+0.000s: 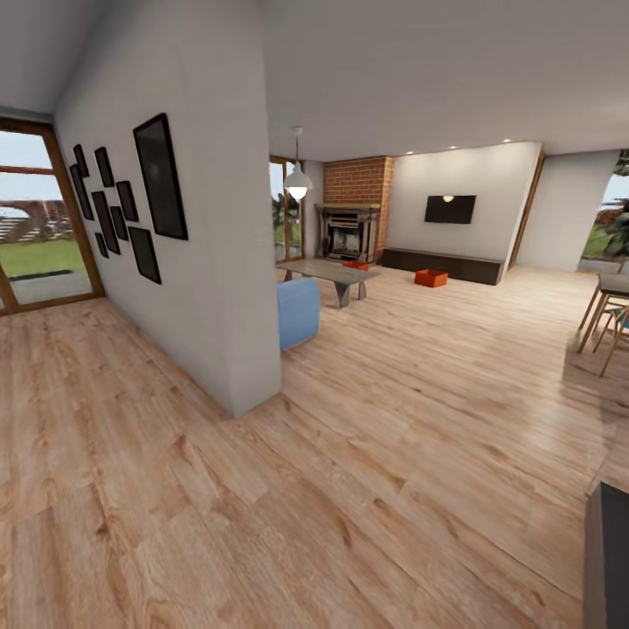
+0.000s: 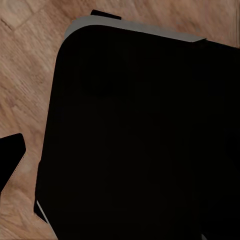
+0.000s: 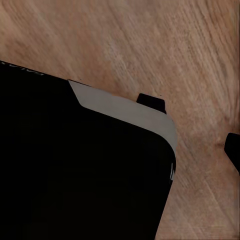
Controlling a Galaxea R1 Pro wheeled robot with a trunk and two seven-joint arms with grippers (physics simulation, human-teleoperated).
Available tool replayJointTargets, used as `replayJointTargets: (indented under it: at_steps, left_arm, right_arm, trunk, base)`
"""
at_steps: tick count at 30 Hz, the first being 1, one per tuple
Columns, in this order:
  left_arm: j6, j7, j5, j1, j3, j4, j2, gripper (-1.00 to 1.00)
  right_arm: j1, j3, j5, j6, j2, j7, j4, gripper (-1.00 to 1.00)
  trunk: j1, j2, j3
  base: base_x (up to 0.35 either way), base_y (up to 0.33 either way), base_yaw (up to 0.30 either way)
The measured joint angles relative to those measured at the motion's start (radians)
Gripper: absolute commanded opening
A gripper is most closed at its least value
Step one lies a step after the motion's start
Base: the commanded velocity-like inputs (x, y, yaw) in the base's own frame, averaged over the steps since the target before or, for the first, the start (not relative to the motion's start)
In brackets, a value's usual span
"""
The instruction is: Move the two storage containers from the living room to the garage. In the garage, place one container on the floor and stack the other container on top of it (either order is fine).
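Large black body (image 2: 140, 140), possibly the robot's base, wood-plank floor (image 2: 30, 75)

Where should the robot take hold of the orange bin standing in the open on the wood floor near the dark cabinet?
Probably on a top rim edge of the nearer storage container, coming from above: it sits upright on the plank floor and, as far as this distance shows, open-topped, with bare floor on its near side. It is far off and small, so wall details cannot be judged. The other container sits behind the low table.
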Motion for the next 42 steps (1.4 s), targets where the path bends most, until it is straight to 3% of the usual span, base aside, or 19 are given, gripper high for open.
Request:
replayJointTargets:
  at_steps: [42]
  left_arm:
    - [0.000, 0.000, -0.001, 0.000, 0.000, 0.000, -0.001, 1.00]
  right_arm:
    - [0.000, 0.012, 0.009, -0.001, -0.002, 0.000, -0.001, 1.00]
  trunk:
    - [0.000, 0.000, 0.000]
  base:
    - [0.335, 0.000, -0.029]
